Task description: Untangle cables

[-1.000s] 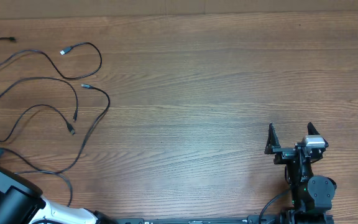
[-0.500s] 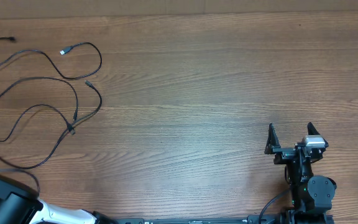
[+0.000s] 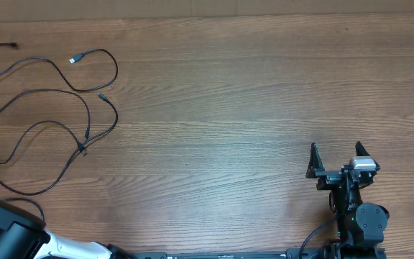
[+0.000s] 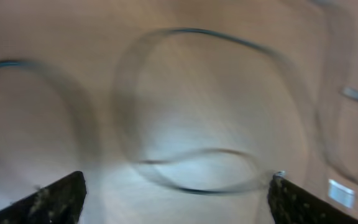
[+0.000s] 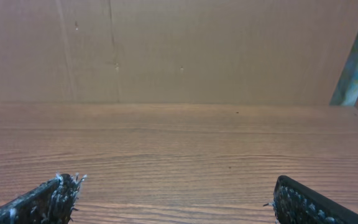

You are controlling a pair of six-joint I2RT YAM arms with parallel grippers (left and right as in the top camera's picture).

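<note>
While the left gripper (image 4: pixel 176 190) hangs over the cords with its jaws wide apart and nothing between them, the cables (image 3: pixel 83 147) lie in loose, crossing loops at the upper left of the overhead frame, with a silvery plug (image 3: pixel 75 59) near the top. The left wrist view is blurred, so the loops are only smears. For the next grab, I'd take one cord near a free plug end, clear of the crossings, and draw it slowly toward bare wood so nothing cinches. The right gripper (image 3: pixel 336 155) sits lower right, jaws apart too, empty, well apart from the cords. Surface: a brown wood-grain table (image 3: pixel 250 93), with a plain brown board wall (image 5: pixel 197 50) behind it.
</note>
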